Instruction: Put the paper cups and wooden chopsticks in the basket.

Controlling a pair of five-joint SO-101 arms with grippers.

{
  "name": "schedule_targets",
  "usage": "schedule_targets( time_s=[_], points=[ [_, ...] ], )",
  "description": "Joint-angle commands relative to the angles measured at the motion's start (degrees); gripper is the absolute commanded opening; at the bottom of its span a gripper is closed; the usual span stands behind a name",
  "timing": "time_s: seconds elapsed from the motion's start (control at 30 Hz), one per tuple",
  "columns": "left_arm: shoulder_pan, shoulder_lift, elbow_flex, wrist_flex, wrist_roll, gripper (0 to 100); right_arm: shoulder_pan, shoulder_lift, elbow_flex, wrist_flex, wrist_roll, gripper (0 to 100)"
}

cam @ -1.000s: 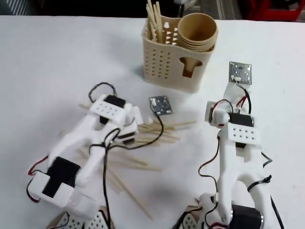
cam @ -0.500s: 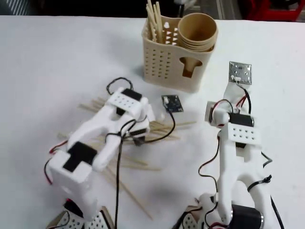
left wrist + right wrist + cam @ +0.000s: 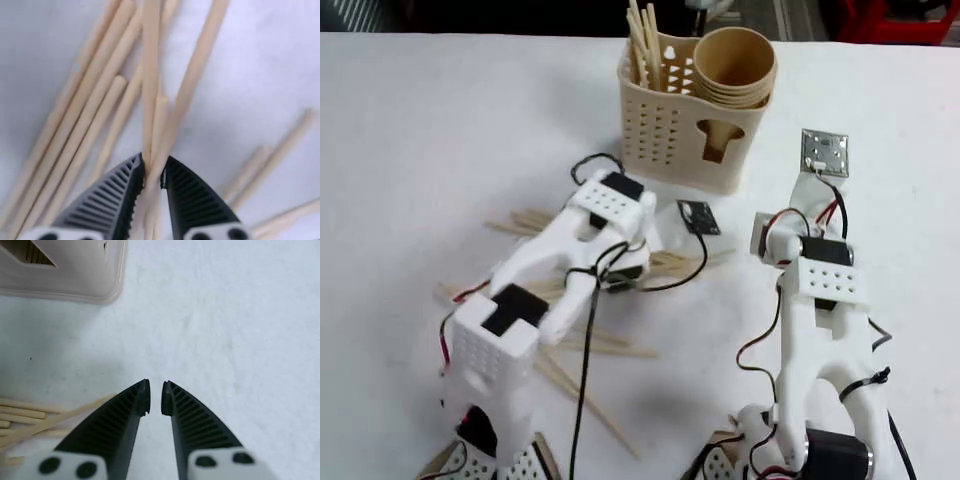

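Left pincer (image 3: 152,172) down among scattered pale wooden chopsticks (image 3: 150,75) in the middle of the white worktop (image 3: 420,120), clamped on a couple. Right pincer (image 3: 155,397) nearly closed, empty, stick ends just beside it, cream perforated plastic basket (image 3: 660,135) toward the far edge.

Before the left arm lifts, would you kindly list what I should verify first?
1. Grip: left hand closed on the pinched chopsticks - ok.
2. Count: number of sticks between its jaws - cannot tell.
3. Target: basket upright, paper cups inside - ok.
4. Other arm: right hand empty, apart from the basket - ok.
5. Leftovers: loose sticks lie on the table - not ok.
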Motion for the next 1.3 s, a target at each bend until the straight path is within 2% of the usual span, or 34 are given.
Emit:
schedule_targets(
  time_s=[0.0, 0.23, 0.7, 0.97, 1.27],
  points=[
    [0.3, -9.9, -1.9, 3.7, 0.7, 2, 0.5, -0.4, -0.6, -0.7, 0.0, 5.3],
    [0.2, -19.3, -1.9, 7.9, 1.0, 2, 1.7, -0.6, -0.6, -0.7, -0.1, 5.3],
    [-2.2, -29.3, -4.0, 12.3, 0.6, 2, 1.7, -0.6, -0.6, -0.7, -0.4, 5.3],
    [-1.8, -32.7, -14.5, 16.4, 1.1, 2, 1.7, -0.5, -0.6, -0.7, -0.4, 5.3],
    [-0.1, -32.6, -33.1, 14.2, 6.6, 2, 1.7, -0.5, -0.6, -0.7, -0.4, 5.3]
  ],
)
